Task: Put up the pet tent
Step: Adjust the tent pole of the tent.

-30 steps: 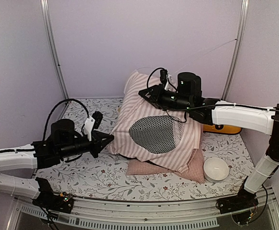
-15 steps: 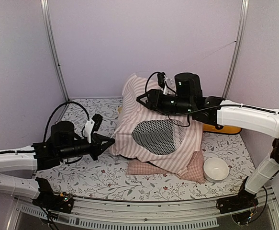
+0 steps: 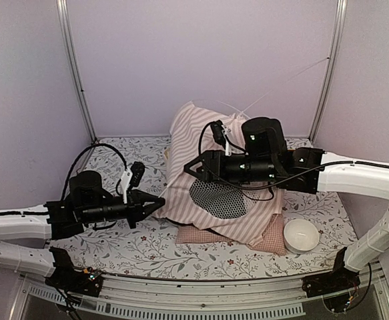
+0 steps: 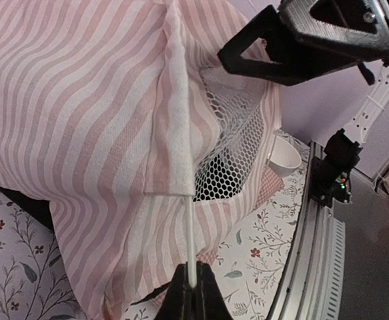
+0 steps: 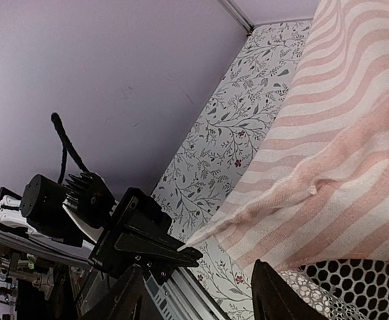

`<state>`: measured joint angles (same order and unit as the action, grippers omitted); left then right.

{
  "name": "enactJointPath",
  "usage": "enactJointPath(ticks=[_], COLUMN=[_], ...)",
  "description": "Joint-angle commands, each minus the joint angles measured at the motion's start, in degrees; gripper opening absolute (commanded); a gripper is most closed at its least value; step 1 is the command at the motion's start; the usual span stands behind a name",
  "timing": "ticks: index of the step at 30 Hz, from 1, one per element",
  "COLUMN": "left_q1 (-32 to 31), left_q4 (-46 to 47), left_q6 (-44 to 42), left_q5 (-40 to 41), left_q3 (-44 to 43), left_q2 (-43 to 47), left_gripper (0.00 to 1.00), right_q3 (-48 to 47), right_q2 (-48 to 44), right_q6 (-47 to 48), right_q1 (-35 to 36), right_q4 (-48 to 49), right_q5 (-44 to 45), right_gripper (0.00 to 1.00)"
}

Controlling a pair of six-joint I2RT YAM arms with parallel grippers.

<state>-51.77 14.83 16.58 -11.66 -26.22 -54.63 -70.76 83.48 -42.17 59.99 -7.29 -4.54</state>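
No writing, label, brand mark or number was legible from where I stood. The pet tent [image 3: 194, 133] showed only stripes, the worktop [image 3: 134, 250] only a leaf-and-flower print.

The pet tent [image 3: 187, 133] sits mid-table, toward the back wall; its near right corner lies on a cushion [image 3: 269, 238]; a bowl [image 3: 301, 234] stands on the table [image 3: 134, 243] just right of that cushion; the left gripper [image 3: 161, 202] is at the tent's lower left edge, on the end of a pole [image 4: 189, 233] that sticks out of the fabric; the right gripper [image 3: 189, 169] hangs before the tent's near face, just above and left of the mesh window [image 3: 217, 199].
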Motion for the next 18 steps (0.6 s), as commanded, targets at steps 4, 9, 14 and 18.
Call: enactJointPath(ticks=[4, 9, 14, 18], left_q1=[-3.55, -4.57, -4.68, -4.68], left_q4=[4.29, 4.71, 3.19, 2.86], left_q6=[-2.34, -3.97, -4.49, -3.74], left_q5=[-3.57, -3.44, -3.13, -2.47], left_q3=[-0.56, -1.67, -1.78, -0.26], left_q2=[0.18, -0.28, -1.09, -0.35], left_gripper=[0.00, 0.00, 0.00, 0.00], right_q3=[-0.42, 2.37, 4.35, 5.15], right_q2=[6.35, 8.65, 6.94, 4.91], right_q6=[-3.52, -9.41, -11.79, -11.24], right_q1=[0.38, -2.73, -6.68, -10.38], right_q4=[6.23, 12.45, 15.15, 15.23], right_q5=[-7.85, -13.45, -12.56, -11.12], right_gripper=[0.56, 0.47, 0.27, 0.20])
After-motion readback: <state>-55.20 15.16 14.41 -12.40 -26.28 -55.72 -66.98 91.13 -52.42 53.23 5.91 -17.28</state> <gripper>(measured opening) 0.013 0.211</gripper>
